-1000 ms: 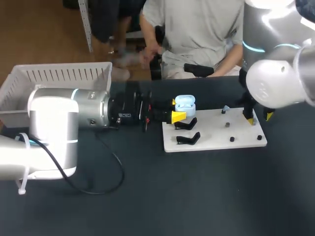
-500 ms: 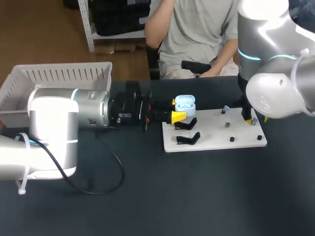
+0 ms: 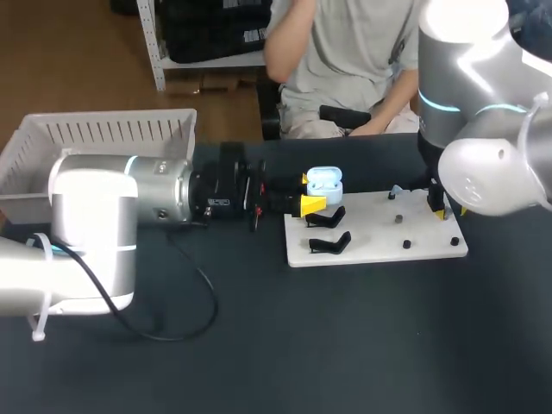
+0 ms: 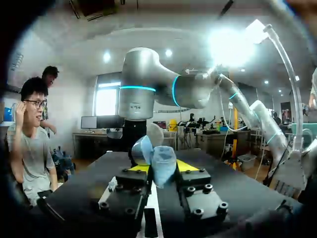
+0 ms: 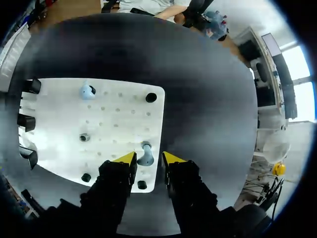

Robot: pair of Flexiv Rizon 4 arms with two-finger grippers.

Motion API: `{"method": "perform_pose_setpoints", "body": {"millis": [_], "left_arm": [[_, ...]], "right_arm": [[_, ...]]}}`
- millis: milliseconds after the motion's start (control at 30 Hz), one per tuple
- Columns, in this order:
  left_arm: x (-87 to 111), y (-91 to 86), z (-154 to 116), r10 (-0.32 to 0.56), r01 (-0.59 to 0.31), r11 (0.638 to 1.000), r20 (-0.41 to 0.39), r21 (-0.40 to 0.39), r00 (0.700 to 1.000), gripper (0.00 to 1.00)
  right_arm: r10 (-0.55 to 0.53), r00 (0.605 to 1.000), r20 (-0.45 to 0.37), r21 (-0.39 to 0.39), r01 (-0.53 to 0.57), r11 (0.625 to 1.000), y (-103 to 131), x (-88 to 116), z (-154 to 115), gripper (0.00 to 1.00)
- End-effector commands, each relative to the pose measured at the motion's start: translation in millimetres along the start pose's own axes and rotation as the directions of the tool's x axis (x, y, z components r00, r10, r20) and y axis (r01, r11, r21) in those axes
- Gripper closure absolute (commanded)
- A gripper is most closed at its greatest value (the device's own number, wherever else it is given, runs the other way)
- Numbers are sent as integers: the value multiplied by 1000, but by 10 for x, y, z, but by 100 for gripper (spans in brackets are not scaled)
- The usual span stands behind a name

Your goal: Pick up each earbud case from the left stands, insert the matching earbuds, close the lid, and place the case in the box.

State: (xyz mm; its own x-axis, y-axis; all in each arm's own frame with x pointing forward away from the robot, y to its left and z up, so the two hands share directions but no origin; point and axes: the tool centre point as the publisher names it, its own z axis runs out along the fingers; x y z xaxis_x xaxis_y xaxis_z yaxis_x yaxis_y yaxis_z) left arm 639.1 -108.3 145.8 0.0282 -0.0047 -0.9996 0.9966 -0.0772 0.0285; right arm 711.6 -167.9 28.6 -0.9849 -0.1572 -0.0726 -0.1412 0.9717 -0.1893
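Head view overlooks the table (image 3: 345, 345); right wrist faces down, close over the same white board (image 5: 114, 106); left wrist looks level.

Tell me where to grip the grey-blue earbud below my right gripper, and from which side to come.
Grip the earbud across its rounded upper part, coming straight down. It seems to stand upright on the white board near the edge with its sides free. The right gripper, open, looks down on it with one yellow tip to each side.
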Motion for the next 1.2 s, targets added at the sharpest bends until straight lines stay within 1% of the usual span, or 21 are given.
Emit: {"method": "perform_pose_setpoints", "body": {"millis": [33,167,233,300,333,433,500,633,833,1067,1200], "left_arm": [[7,-13,4,4,-4,1000,3,-6,1000,100],[7,-13,4,4,-4,1000,3,-6,1000,100],[7,-13,4,4,-4,1000,3,-6,1000,100],[7,-13,4,4,-4,1000,3,-6,1000,100],[7,-13,4,4,-4,1000,3,-6,1000,100],[7,-13,4,4,-4,1000,3,-6,1000,100],[7,-13,4,4,-4,1000,3,-6,1000,100],[7,-13,4,4,-4,1000,3,-6,1000,100],[7,-13,4,4,-4,1000,3,-6,1000,100],[7,-13,4,4,-4,1000,3,-6,1000,100],[7,-13,4,4,-4,1000,3,-6,1000,100]], "right_arm": [[-4,1000,7,0,4,1000,1,15,11,68],[-13,1000,6,-2,13,1000,21,6,20,71],[-15,1000,6,-2,15,1000,23,-2,22,73],[-19,1000,6,-1,19,1000,28,-8,23,78],[-20,1000,5,0,20,1000,31,-10,25,82],[-22,1000,4,3,22,1000,35,-13,26,91],[-22,1000,4,6,22,1000,36,-13,27,100],[-23,1000,4,9,23,1000,36,-14,22,100],[-20,1000,-1,13,20,1000,58,28,-106,100],[5,1000,6,1,-5,1000,96,113,-405,100],[11,1000,6,-1,-11,1000,171,187,-694,100]]}}
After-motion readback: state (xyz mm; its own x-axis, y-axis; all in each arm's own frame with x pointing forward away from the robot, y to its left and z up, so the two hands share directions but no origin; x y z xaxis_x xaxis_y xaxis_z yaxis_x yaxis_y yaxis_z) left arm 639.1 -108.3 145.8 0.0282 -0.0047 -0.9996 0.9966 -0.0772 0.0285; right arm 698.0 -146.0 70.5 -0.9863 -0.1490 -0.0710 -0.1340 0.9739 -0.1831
